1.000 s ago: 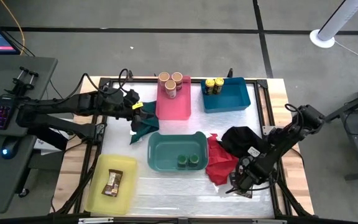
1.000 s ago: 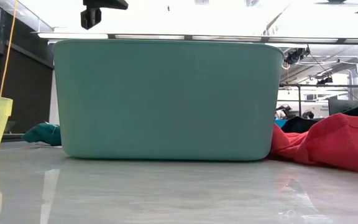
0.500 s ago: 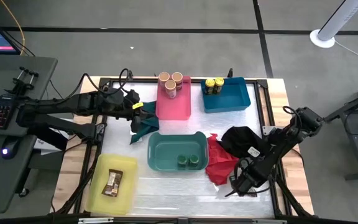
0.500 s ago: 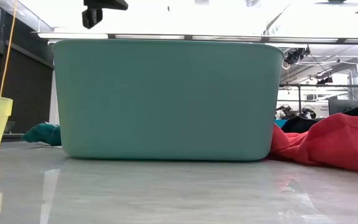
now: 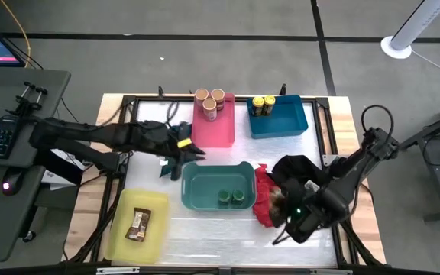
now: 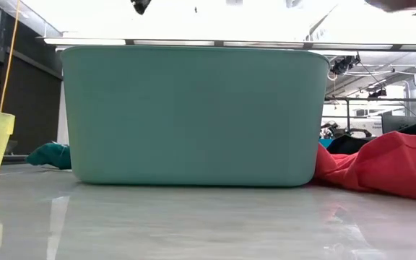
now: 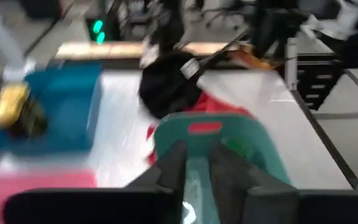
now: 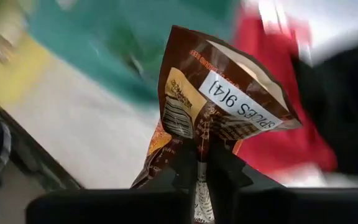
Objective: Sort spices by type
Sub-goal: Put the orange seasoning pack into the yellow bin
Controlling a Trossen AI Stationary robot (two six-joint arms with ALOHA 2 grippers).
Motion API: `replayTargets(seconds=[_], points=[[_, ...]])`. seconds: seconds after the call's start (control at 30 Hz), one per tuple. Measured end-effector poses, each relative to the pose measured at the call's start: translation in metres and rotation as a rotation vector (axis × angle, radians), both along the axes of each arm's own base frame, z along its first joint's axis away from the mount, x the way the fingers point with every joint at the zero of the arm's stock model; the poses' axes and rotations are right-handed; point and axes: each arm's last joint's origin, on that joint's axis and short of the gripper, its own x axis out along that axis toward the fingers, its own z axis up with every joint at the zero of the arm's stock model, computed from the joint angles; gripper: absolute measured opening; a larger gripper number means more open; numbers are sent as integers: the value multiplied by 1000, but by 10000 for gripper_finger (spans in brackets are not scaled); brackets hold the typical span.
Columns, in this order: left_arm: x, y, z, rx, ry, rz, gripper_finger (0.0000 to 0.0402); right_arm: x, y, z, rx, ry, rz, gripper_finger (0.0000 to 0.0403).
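Brown spice packet (image 8: 219, 118), crumpled, white-labelled, clamped in right end effector (image 8: 199, 163) beside red cloth (image 8: 278, 134).

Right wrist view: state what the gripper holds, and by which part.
The right gripper is shut on a brown spice packet, pinching it near its middle; part of it stands up above the fingers.

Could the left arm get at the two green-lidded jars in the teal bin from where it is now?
Probably yes: the left gripper hovers beside the open-topped teal bin, and nothing covers the green-lidded jars.
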Motion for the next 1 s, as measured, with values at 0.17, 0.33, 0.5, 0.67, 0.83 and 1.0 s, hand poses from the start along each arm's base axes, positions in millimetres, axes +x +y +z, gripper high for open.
replayTargets(seconds=[0.17, 0.33, 0.5, 0.67, 0.83, 1.0], points=[[33, -15, 16, 31, -134, -97, 135, 28, -24, 36, -176, -178, 64, 8], [50, -25, 31, 97, -183, -160, 222, 63, -44, 65, -252, -319, 282, 19], [47, -41, 32, 384, -127, -304, 272, 86, -62, 81, -187, -420, 549, 7], [44, -54, 32, 474, -143, -382, 284, 96, -75, 84, -85, -467, 730, 12], [48, -61, 29, 572, -164, -419, 285, 103, -86, 88, -21, -529, 839, 6], [59, -64, 24, 650, -188, -430, 285, 112, -96, 82, 20, -525, 873, 7]])
